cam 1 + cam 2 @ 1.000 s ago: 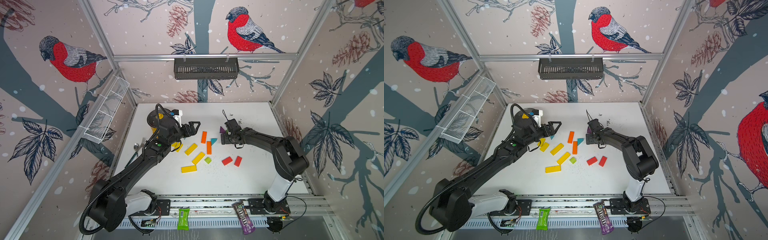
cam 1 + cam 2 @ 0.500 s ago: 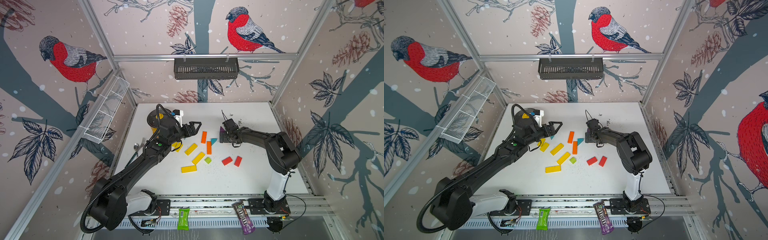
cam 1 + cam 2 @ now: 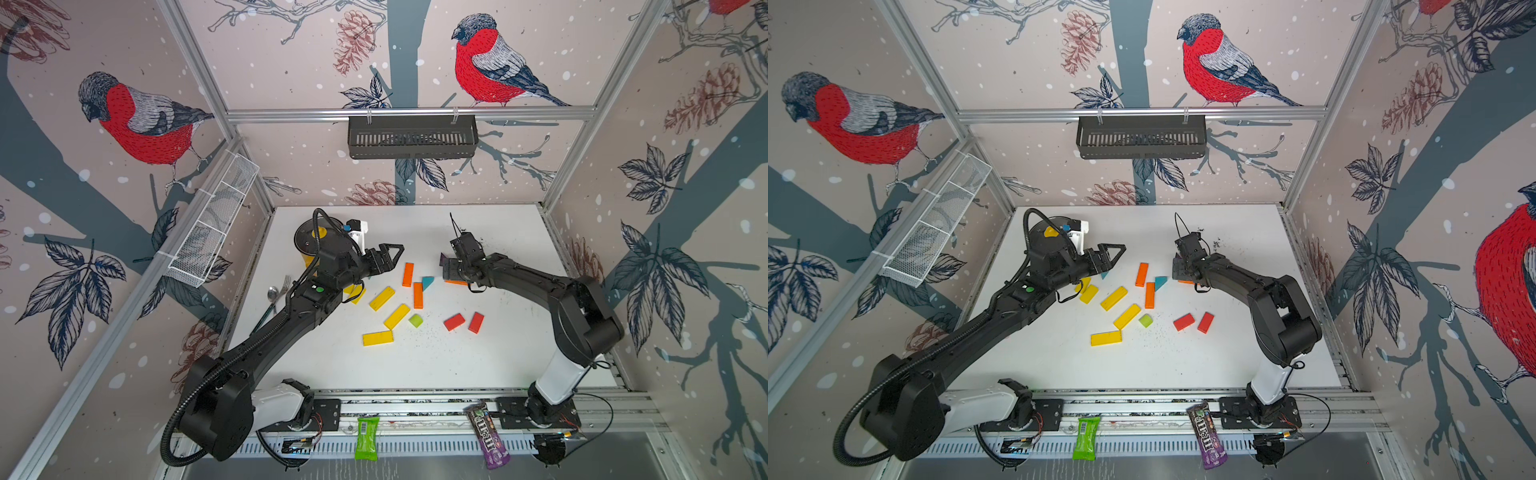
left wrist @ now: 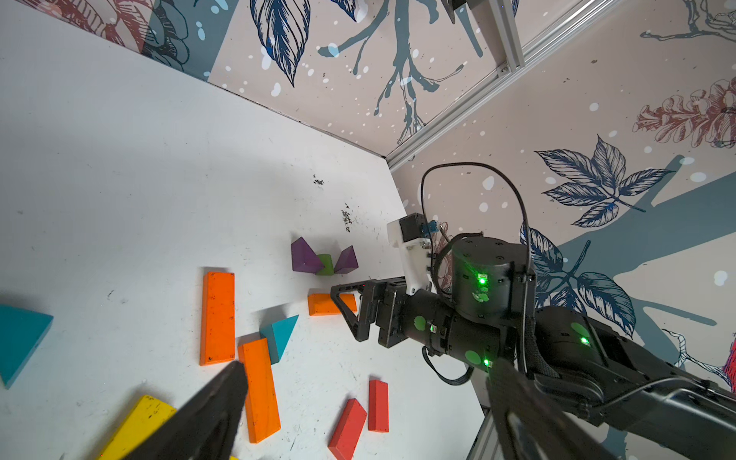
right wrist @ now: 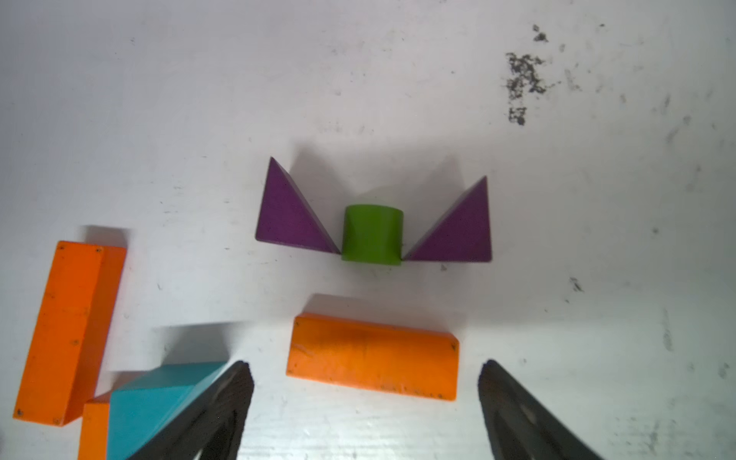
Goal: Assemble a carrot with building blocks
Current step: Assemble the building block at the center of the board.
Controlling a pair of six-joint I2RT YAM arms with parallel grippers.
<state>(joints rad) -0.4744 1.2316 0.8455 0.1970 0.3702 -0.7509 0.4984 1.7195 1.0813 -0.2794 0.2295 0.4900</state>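
We find no block visibly moved this past second. Right claw (image 5: 365, 363) stands wide astride the short orange block (image 4: 320, 304), ungripped; left claw (image 3: 390, 255) wide, empty. Carrot barely begun.

Overhead view of the white table (image 3: 1246, 353), with clock directions read from the lime-green cube (image 3: 1145, 320) and 12 o'clock toward the back wall (image 3: 1225, 183). Yellow bars (image 3: 1127, 316) fan out from 8 to 10 o'clock, the nearest just beside the cube; two orange bars (image 3: 1150, 295) lie at 12 o'clock with a teal triangle (image 3: 1160, 282) just beside the nearer one; two red blocks (image 3: 1184, 322) lie at 3 o'clock. The left gripper (image 3: 1115, 252), jaws apart and empty, hangs at 11 o'clock near the yellow pot (image 3: 1050, 232), while the right gripper (image 3: 1179, 272) points down at 1 o'clock, its fingertips hidden.
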